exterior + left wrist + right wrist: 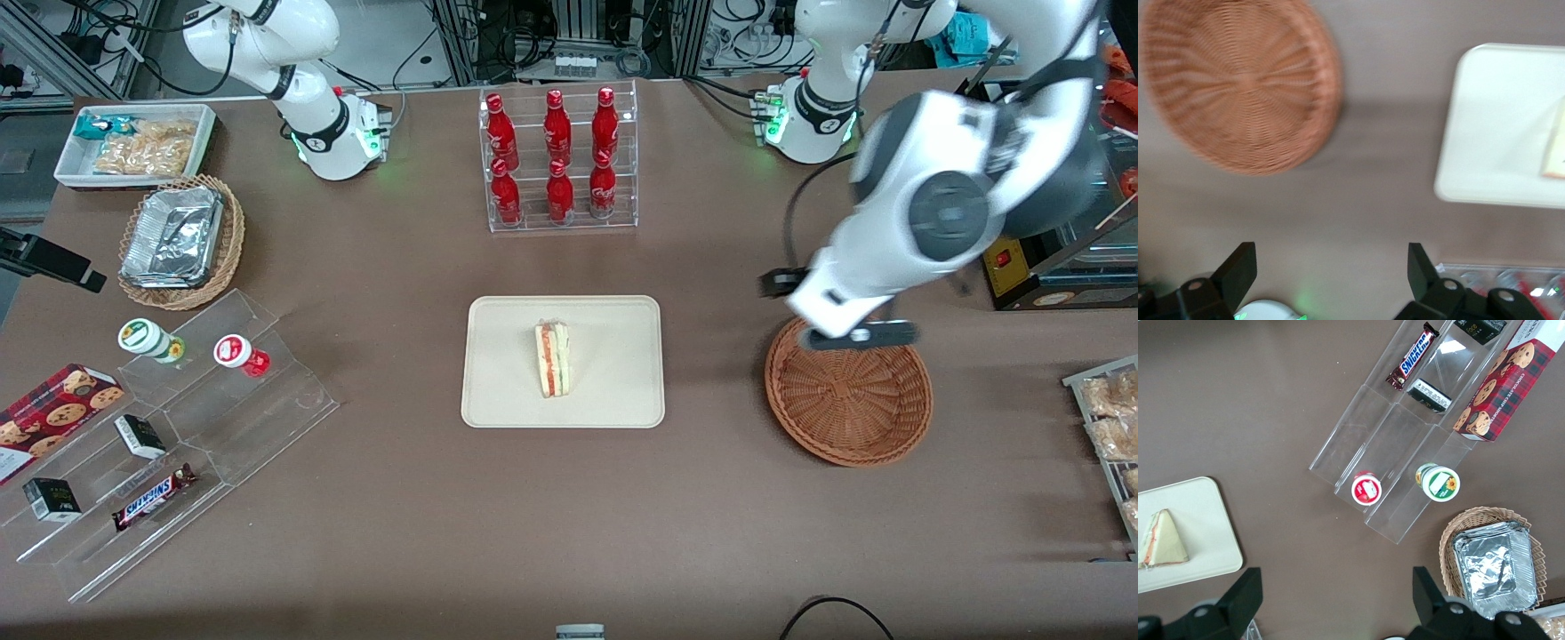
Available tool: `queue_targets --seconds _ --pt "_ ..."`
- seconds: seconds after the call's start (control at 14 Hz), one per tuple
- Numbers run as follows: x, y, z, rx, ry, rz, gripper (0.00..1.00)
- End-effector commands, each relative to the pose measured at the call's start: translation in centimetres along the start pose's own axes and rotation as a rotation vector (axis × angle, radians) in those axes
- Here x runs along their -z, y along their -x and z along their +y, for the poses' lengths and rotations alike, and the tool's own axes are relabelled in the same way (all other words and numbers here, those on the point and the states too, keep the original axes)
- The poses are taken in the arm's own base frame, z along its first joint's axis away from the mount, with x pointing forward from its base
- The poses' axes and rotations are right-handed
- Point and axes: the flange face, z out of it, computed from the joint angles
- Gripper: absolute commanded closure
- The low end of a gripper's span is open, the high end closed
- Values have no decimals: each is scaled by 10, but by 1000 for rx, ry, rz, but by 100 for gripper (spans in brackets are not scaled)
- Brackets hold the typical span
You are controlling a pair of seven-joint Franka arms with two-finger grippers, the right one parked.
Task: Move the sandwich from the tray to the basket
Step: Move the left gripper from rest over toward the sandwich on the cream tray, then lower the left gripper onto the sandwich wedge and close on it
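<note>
On 1 white rectangular tray (613, 364) lies 1 wedge-cut sandwich (553, 359). Beside it, toward the working arm's end of the surface (551, 516): 1 round wicker basket (849, 404). Above the basket's edge farther from the front camera: 1 left gripper (861, 336), fingers (1238, 272) wide apart, holding nothing.

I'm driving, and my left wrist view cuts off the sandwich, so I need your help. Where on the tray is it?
Observer: I can see the whole sandwich in the front view. It's lying near the middle of the white tray.
Operator: Is it the only one?
Observer: Yes, there's just one sandwich on that tray.
Operator: My jaws look wide apart. But where's my gripper?
Observer: In the front view it shows over the round basket, at the rim farther from the front camera.
</note>
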Motion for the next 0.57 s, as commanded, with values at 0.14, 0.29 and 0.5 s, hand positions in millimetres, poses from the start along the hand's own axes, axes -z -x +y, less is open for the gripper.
queue_targets --seconds 0.14,0.29,0.5 --pt "-51 38 109 100 67 70 0" --pt "-67 43 149 94 21 102 0" --pt "-90 49 207 152 -18 168 0"
